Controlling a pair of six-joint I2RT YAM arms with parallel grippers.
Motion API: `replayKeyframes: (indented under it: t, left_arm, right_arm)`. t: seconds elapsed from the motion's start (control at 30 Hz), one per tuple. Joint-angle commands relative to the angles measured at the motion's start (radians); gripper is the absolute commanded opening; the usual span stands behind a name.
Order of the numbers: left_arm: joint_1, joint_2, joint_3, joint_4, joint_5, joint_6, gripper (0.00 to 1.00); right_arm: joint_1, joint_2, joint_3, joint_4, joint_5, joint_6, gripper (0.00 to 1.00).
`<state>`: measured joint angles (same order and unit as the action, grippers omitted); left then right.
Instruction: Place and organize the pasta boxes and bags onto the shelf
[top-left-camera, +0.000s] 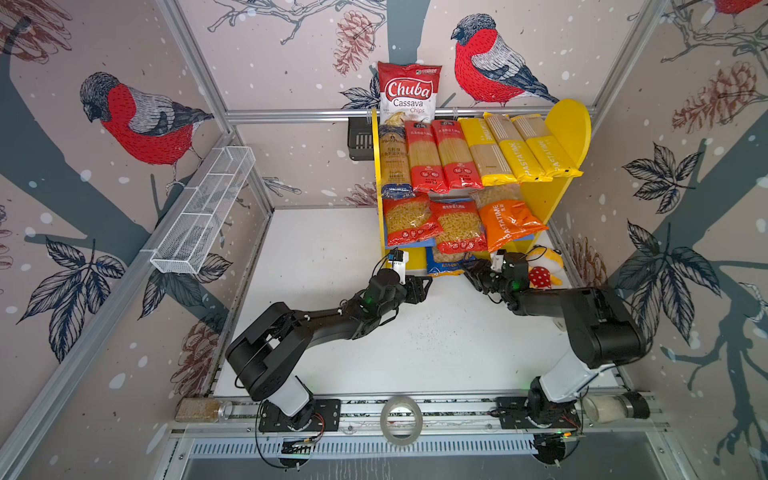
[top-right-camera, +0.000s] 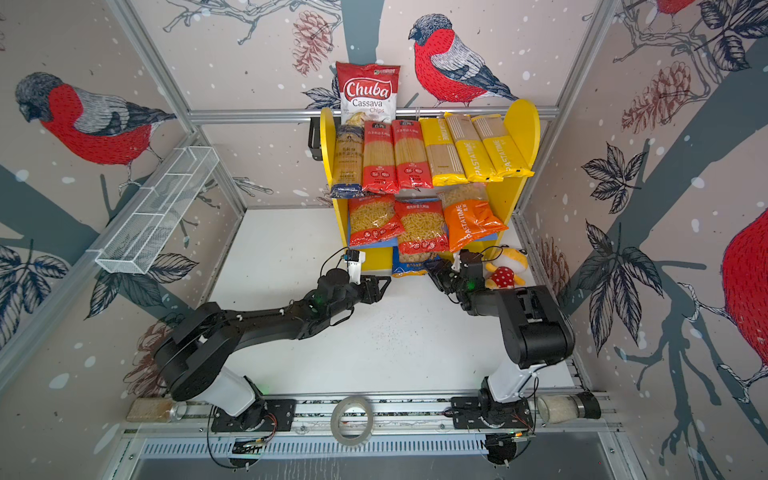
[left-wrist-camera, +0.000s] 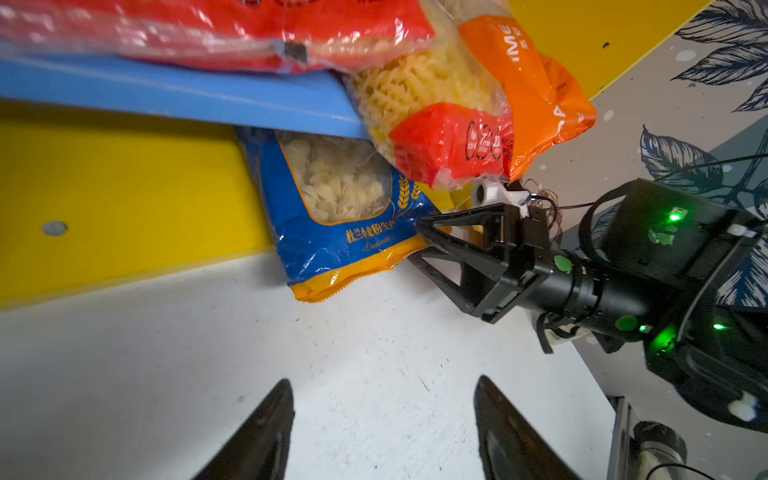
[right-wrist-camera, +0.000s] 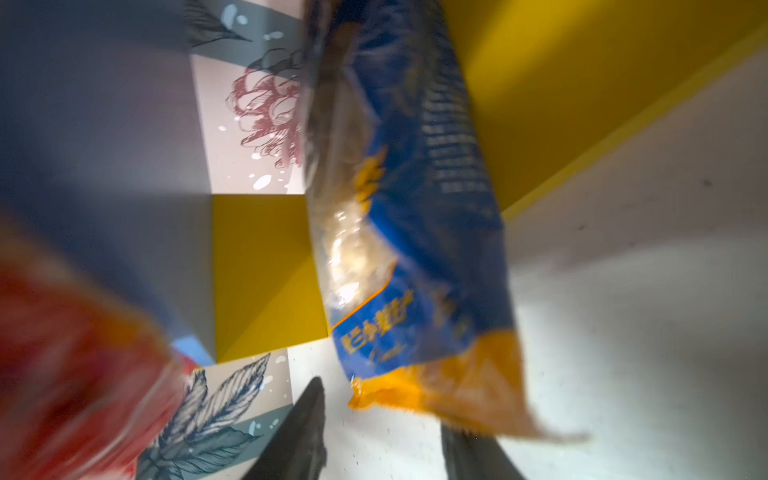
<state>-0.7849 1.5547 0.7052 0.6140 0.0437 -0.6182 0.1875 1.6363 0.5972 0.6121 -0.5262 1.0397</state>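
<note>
The left pincer (left-wrist-camera: 384, 380) sat closest to its wrist camera, fingers apart over bare worktop (left-wrist-camera: 208, 353) with nothing between them. Just beyond it, the blue-and-yellow bag (left-wrist-camera: 332, 216) of shell pasta lay on the worktop. Its upper half was tucked under the blue lower board (left-wrist-camera: 166, 91) of the shelf (top-left-camera: 569, 124), so it was not on either tier. The right pincer (left-wrist-camera: 415, 243) stood at the bag's crimped yellow hem, fingers apart about its corner and not clamped on it. Whether they touched the film I could not tell. The red bag (left-wrist-camera: 449, 145) and orange bag (left-wrist-camera: 536, 83) overhung the lower board's front edge just above. The blue-and-yellow bag looked light and soft, with slick film and loose shells that could shift or crack. I judged the flat hem the best hold, or else a gentle pinch across the blue band below the window.
</note>
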Motion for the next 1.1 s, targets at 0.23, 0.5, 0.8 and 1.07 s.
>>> replayKeyframes:
  t: [0.23,0.5,0.8,1.07]
  left_arm:
    - [-0.085,-0.245,-0.124,0.007,-0.526,0.473,0.71]
    - [-0.061,-0.343,-0.254,0.260,-0.993,0.808,0.76]
    - [0.160,-0.162,-0.461,0.847,-1.207,1.014,0.83]
    - [0.251,-0.010,-0.515,0.944,-1.049,0.900,0.90]
  right_arm:
    - [-0.012,-0.377,-0.106,-0.431,0.222,-0.369,0.52]
    - [-0.097,-0.770,-0.173,-0.354,0.690,-0.446,0.67]
    - [-0.164,-0.751,-0.272,-0.128,1.074,-0.620,0.85]
    - [-0.206,-0.591,-0.357,0.122,1.067,-0.645,0.84]
